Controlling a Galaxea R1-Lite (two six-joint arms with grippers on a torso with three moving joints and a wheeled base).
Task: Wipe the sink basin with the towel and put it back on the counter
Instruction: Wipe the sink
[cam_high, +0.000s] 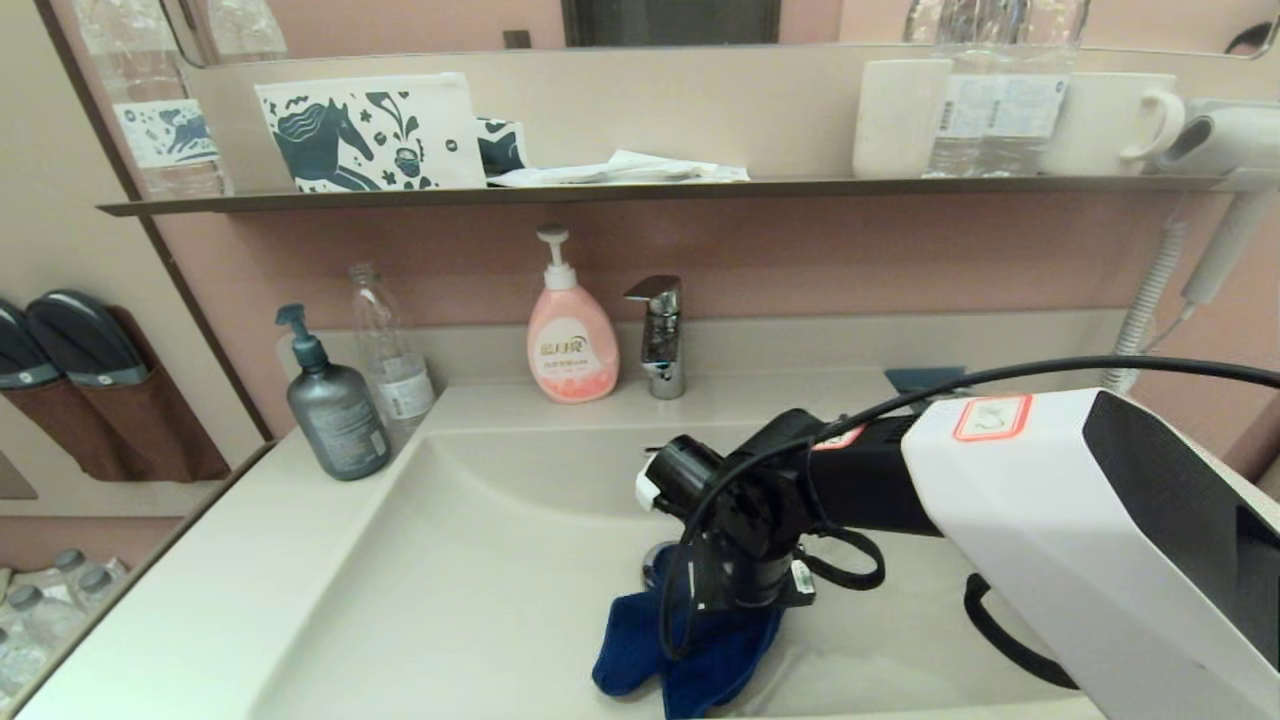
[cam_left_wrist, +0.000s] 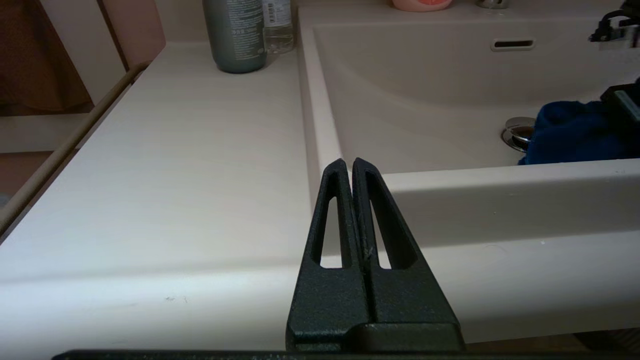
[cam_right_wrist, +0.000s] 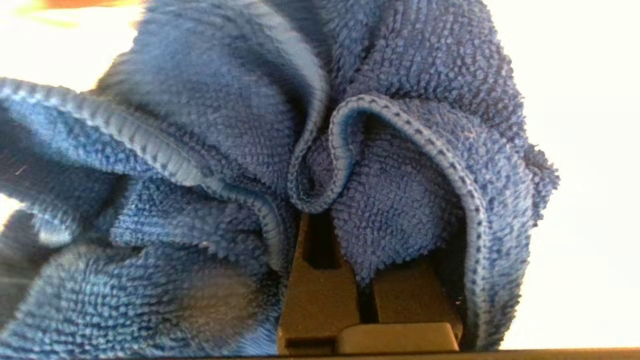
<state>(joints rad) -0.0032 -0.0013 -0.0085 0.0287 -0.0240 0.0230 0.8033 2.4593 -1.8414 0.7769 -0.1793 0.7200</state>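
A blue towel (cam_high: 690, 645) lies bunched on the floor of the cream-white sink basin (cam_high: 480, 560), beside the chrome drain plug (cam_left_wrist: 517, 132), which it partly covers. My right gripper (cam_high: 735, 610) points down into the basin and is shut on the towel (cam_right_wrist: 250, 165); the cloth folds hide its fingertips. The overflow slot (cam_left_wrist: 511, 44) shows in the basin's back wall. My left gripper (cam_left_wrist: 348, 165) is shut and empty, hovering low over the front edge of the counter (cam_left_wrist: 190, 150), left of the basin.
A grey pump bottle (cam_high: 335, 405), a clear bottle (cam_high: 393, 350), a pink soap dispenser (cam_high: 570, 340) and a chrome faucet (cam_high: 660, 335) stand along the back of the counter. A dark wall shelf (cam_high: 640, 190) above holds cups and packets. A hair dryer (cam_high: 1225, 140) hangs at right.
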